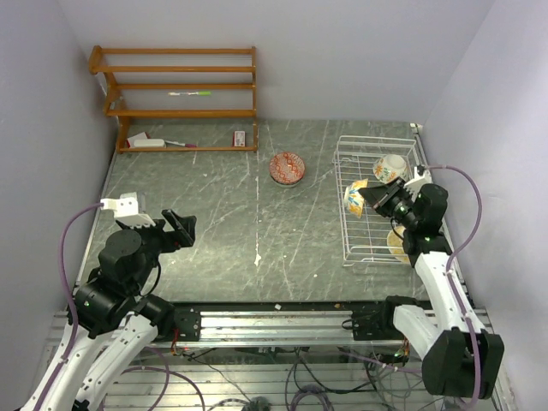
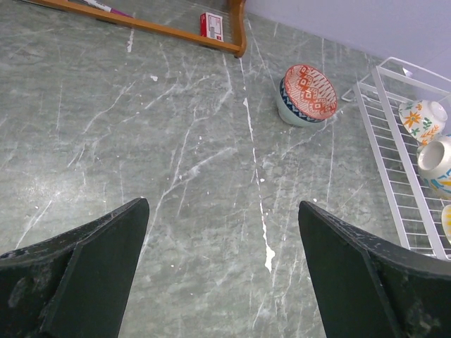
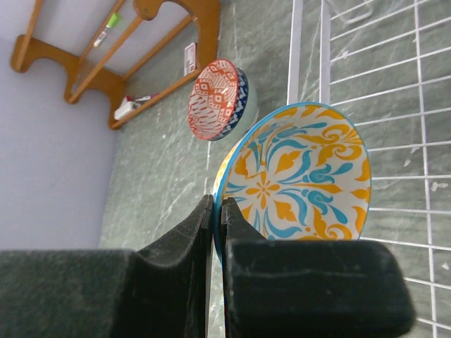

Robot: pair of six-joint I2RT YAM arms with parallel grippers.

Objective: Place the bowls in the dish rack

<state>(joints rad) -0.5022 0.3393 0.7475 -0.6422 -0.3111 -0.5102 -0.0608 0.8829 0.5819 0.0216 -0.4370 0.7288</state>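
The right gripper [image 3: 217,210] is pinching the rim of the teal-and-yellow patterned ceramic bowl [image 3: 296,176] on edge over the white wire dish rack [image 1: 377,137], so the placing step is likely calling for lowering, then releasing.

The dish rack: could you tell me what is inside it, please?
A floral bowl sits at the far end; the right gripper holds a teal-yellow bowl above the wires. The arm mostly covers another bowl.
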